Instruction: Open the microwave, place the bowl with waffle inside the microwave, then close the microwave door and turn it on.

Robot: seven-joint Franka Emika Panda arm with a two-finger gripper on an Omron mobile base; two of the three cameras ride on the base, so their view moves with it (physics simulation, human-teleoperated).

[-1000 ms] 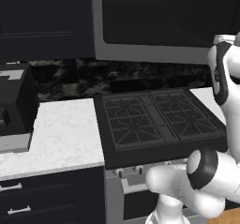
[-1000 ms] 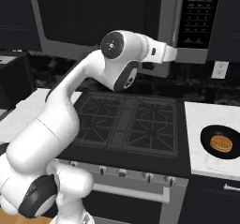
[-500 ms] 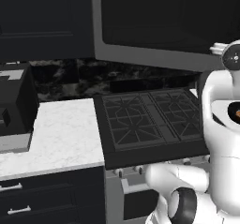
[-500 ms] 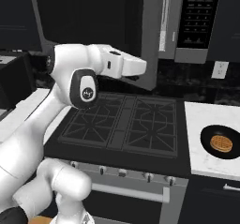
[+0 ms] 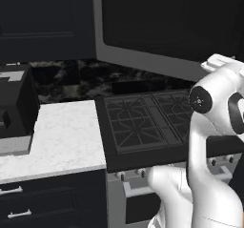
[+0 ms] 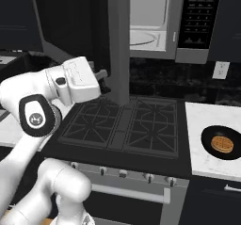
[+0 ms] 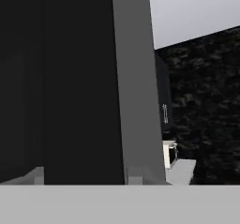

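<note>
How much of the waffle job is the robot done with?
Done: the microwave door stands swung open, showing the turntable. In hand: the door's handle, between the gripper's fingers. Left: the bowl with the waffle waits on the counter, then shutting and starting.

The white marble counter (image 6: 207, 165) carries the black bowl (image 6: 221, 142) with a waffle (image 6: 222, 144).

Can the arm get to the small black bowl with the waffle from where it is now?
Probably yes: the black bowl sits uncovered on the white counter right of the stove; the tool is left of the open microwave door.
</note>
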